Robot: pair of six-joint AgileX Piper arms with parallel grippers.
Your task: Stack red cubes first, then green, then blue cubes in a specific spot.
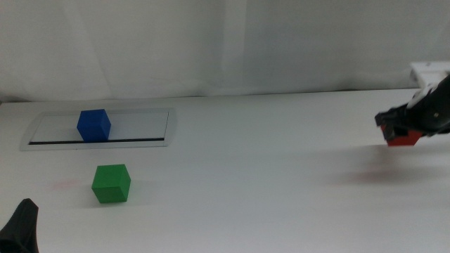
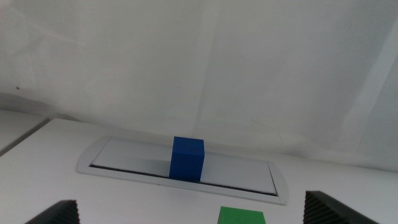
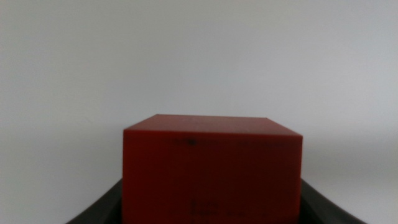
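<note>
We see the right hand point(image 1: 402, 133) at the table's point(image 1: 281, 176) right edge, closed on the small matte red cube point(image 1: 403, 140), lifted off the surface. Small green cube point(image 1: 111, 184) sits near-left; small blue cube point(image 1: 93, 125) on grey-framed plate point(image 1: 140, 128). Left hand point(image 1: 21, 226) waits bottom-left, jaws wide apart, empty.

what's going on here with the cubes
The right gripper is shut on the red cube, holding it above the table at the right edge of the middle view. The left gripper waits open near the bottom left corner. The green cube sits on the white table, and the blue cube rests on the grey-framed plate behind it. Nothing is stacked yet.
</note>
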